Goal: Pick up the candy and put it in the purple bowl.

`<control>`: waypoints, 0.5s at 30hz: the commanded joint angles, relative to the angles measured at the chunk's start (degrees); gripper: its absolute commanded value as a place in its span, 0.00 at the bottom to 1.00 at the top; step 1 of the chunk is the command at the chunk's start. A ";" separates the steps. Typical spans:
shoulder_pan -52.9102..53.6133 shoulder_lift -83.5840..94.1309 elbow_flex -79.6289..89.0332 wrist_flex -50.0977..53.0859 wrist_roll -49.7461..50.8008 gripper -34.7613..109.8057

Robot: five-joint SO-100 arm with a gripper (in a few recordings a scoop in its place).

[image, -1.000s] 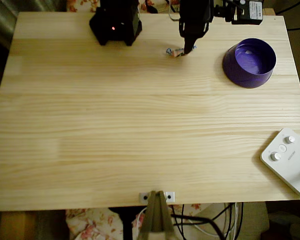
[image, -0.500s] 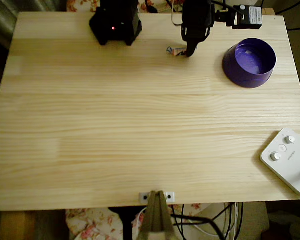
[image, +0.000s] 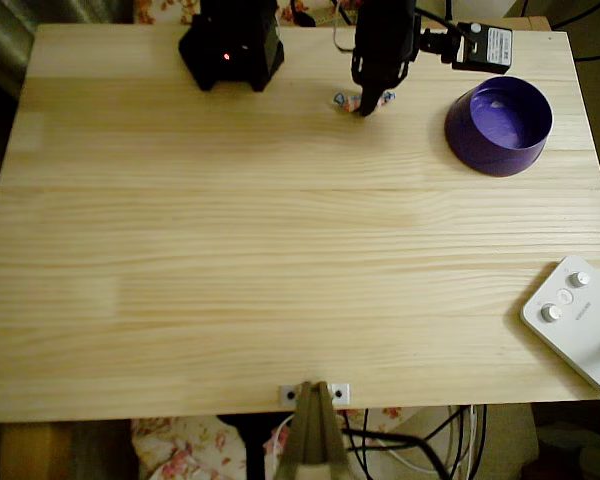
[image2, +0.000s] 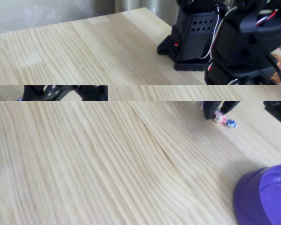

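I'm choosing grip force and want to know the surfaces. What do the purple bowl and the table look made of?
The purple bowl looks like moulded plastic: uniform deep purple with a glossy sheen inside. The table looks like light wood, probably joined boards, with long grain lines and a matte or lightly sealed finish.

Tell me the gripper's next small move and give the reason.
Probably close the fingers on the candy. The gripper sits low at the table, its fingertips either side of the sweet in the fixed view, apparently not clamped yet. The purple bowl waits to the right in the overhead view.
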 commanded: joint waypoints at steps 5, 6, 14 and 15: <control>0.09 -0.44 1.23 -1.49 0.79 0.34; 0.26 -0.35 1.41 -2.20 0.88 0.34; 1.14 -4.04 2.55 -5.45 1.67 0.31; 1.41 -4.04 2.55 -5.45 1.58 0.31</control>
